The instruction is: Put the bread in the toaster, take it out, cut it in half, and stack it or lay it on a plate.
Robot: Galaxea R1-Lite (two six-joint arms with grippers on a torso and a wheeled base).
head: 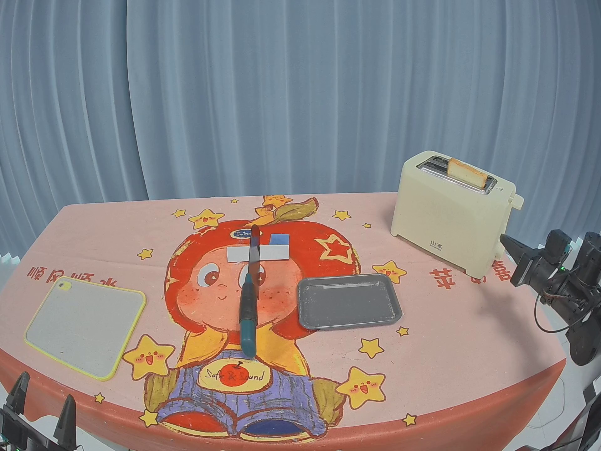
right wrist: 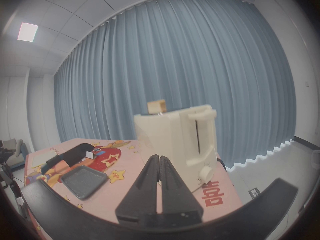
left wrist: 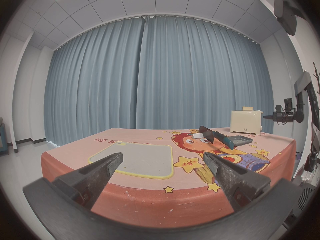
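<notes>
One bread slice [head: 466, 172] sits, seemingly raised, in toaster [head: 447, 223].

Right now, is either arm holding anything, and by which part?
Nothing is held: the left jaws stand open and empty, the right jaws shut on nothing.

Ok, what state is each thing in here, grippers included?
toaster, lever up
bread, upright, sticking out of the toaster's slot
knife, lying flat, unheld
tray, empty
cutting board, bare
left gripper, open
right gripper, shut, holding nothing
</notes>
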